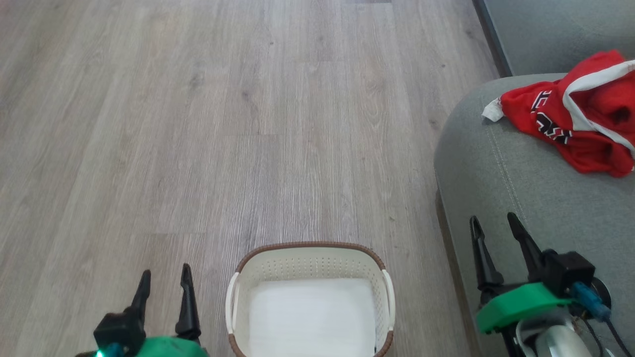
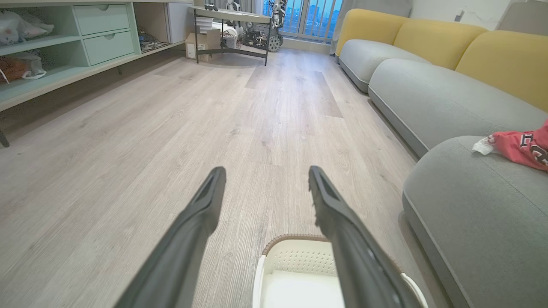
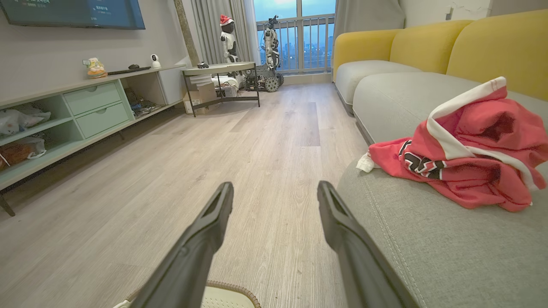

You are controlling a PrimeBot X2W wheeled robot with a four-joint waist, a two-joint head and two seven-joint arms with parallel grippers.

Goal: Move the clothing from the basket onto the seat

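The red clothing (image 1: pixel 575 116) with white trim and black letters lies crumpled on the grey-green seat (image 1: pixel 521 188) at the right, also seen as clothing (image 3: pixel 466 158) on the seat (image 3: pixel 428 239) and clothing (image 2: pixel 524 147). The cream basket (image 1: pixel 310 263) with its brown rim stands on the floor at bottom centre, nothing inside it but its pale bottom. My left gripper (image 1: pixel 165 280) hangs open to the left of the basket. My right gripper (image 1: pixel 494 222) stands open over the seat's front edge, well short of the clothing. Neither holds anything.
Pale wood floor (image 1: pixel 223 124) stretches ahead. A long sofa with yellow backs (image 3: pixel 428 47) runs along the right. A mint shelf unit (image 3: pixel 85 111) lines the left wall, and a small table (image 3: pixel 220 70) and robot figures (image 3: pixel 272 42) stand at the far window.
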